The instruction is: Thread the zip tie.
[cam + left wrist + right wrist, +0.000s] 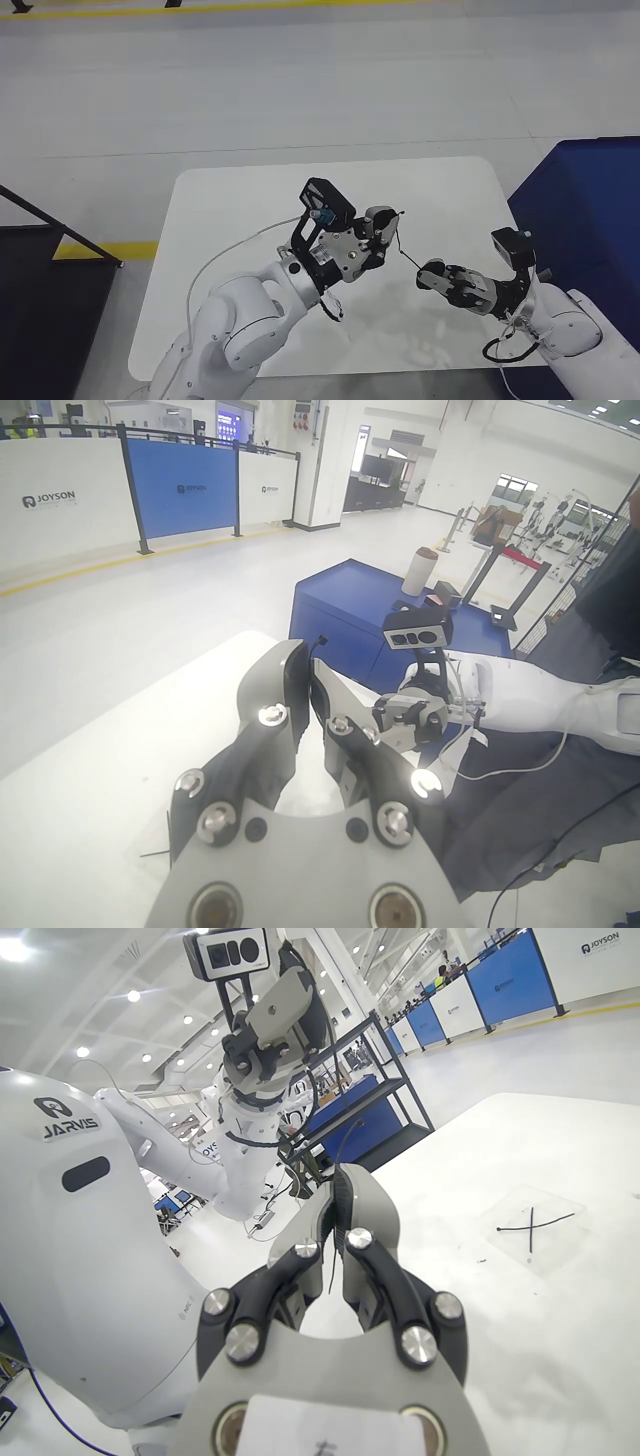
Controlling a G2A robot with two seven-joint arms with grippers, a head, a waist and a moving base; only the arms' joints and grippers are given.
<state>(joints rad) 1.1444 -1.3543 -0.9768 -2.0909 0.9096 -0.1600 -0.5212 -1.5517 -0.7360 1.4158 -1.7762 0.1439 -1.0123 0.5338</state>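
Table (250, 200), white, bears crossed zip ties (531, 1228); blue cabinet (590, 200) stands beside it.

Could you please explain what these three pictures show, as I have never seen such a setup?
It is a white two-armed robot at a white table. One picture looks down from above the arms; the other two come from cameras on each wrist, so the fingers in front are that arm's own. The left gripper is shut on a thin black plastic zip tie; the right gripper pinches a thin black strand too. Whether both hold one tie, I cannot tell. Two loose black zip ties lie crossed on the table.
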